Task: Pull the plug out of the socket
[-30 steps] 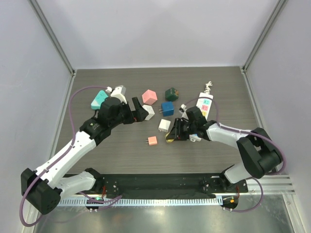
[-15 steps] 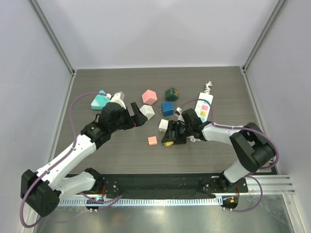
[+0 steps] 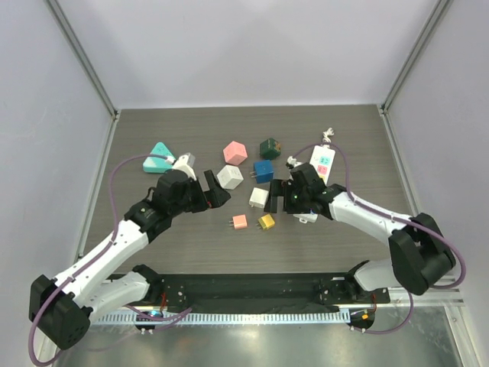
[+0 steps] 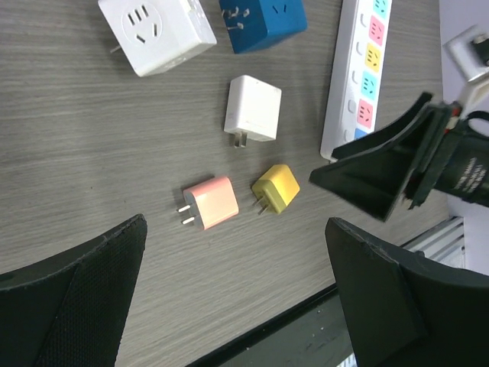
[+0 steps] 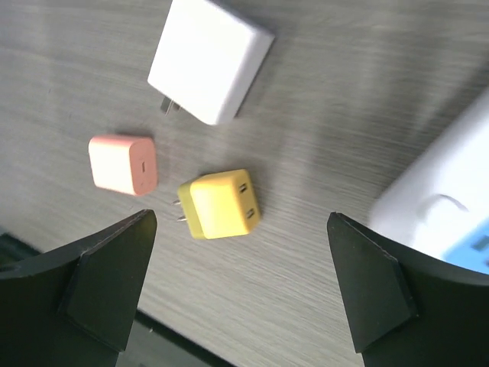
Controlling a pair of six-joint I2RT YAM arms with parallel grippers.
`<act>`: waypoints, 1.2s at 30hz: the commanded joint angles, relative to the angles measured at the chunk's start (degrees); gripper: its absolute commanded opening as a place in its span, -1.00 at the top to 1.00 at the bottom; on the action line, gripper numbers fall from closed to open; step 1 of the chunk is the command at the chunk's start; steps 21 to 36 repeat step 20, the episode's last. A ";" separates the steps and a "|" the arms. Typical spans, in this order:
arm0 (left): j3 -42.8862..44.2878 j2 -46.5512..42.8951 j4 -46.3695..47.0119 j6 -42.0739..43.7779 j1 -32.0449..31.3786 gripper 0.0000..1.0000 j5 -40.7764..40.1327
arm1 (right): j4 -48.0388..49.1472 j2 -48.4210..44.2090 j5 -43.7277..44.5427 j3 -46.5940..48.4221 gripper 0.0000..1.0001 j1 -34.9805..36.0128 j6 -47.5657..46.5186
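The small yellow square plug point(image 5: 220, 204) lies loose on the grey wood-grain tabletop point(image 3: 328, 245) with its prongs bare. It sits near the white power strip with coloured sockets point(image 3: 322, 164) on the right but does not touch it. The right gripper point(image 3: 280, 200) hangs just far-right of it, jaws spread wide and grasping nothing. The left gripper point(image 3: 218, 187) is equally spread and unladen (its two fingers frame the plugs in the left wrist view). A pink plug point(image 3: 239, 222) sits just left of the yellow one, with a white plug point(image 3: 259, 196) beyond them. A band of bare wood grain separates these plugs from the black rail point(image 3: 252, 287) at the near edge.
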 commanded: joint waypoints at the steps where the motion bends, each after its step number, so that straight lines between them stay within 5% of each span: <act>1: -1.91 -2.50 2.41 -1.60 0.27 -0.99 2.87 | -4.45 -4.92 11.08 2.24 -0.99 -0.01 -1.68; 20: -19.49 -12.17 9.61 -7.67 0.27 -1.00 12.10 | -2.36 -30.13 20.70 -16.47 -0.99 -0.01 13.44; 36: -19.49 -12.17 9.61 -7.67 0.27 -1.00 12.10 | -2.36 -30.13 20.70 -16.47 -0.99 -0.01 13.44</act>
